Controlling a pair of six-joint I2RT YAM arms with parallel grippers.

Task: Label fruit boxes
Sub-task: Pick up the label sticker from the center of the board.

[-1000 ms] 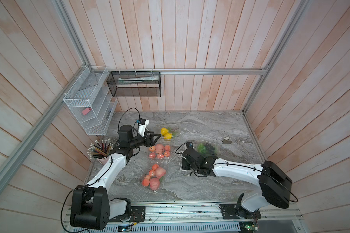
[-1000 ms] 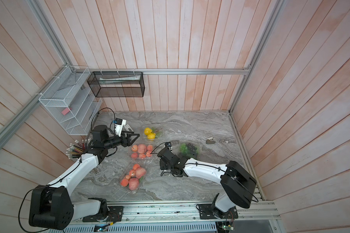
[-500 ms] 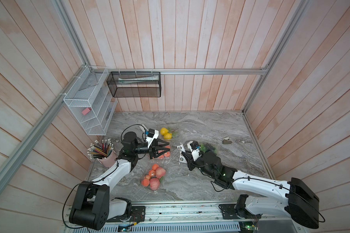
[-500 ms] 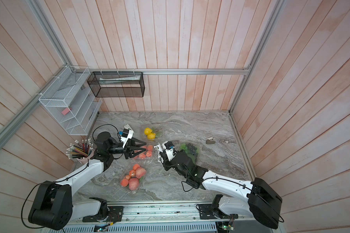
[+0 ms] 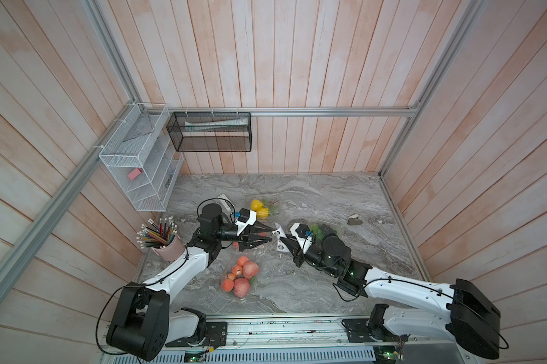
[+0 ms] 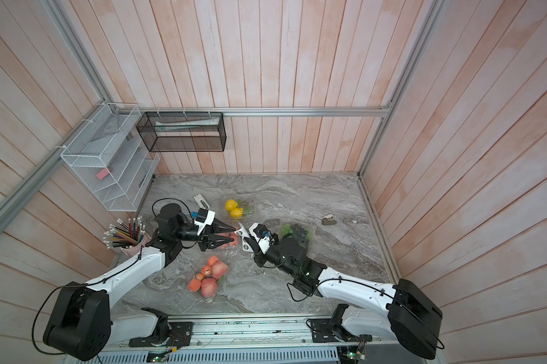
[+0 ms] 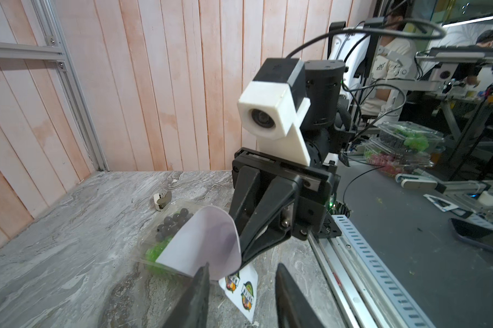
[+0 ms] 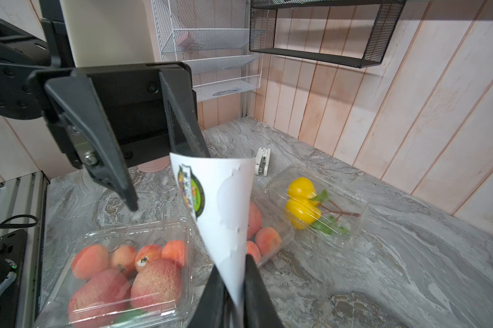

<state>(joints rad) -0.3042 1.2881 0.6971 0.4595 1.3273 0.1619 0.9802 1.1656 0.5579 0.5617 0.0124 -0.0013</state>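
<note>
Tabletop [image 5: 313, 195] of grey marble, walled in pale planks [image 5: 297, 63], holds the yellow-fruit box [image 5: 261, 209] behind the sticker sheet [image 8: 228, 198], grape box [image 5: 324, 230] right, apple boxes [image 5: 242, 277] left of it. Right gripper [image 8: 234, 278] pinches the sheet; left gripper [image 5: 271, 235] holds its jaws spread.

clear clamshells on the counter [image 5: 297, 195]: yellow-fruit box [image 5: 262, 209] at back, grape box [image 5: 323, 231] right, far apple box [image 8: 268, 241], near apple box [image 5: 240, 279] in front.

White arm links [image 5: 183, 271], black joints [image 5: 328, 252]

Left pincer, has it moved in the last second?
Yes: the left pincer has moved away from the pencil cup, toward the sticker sheet.
</note>
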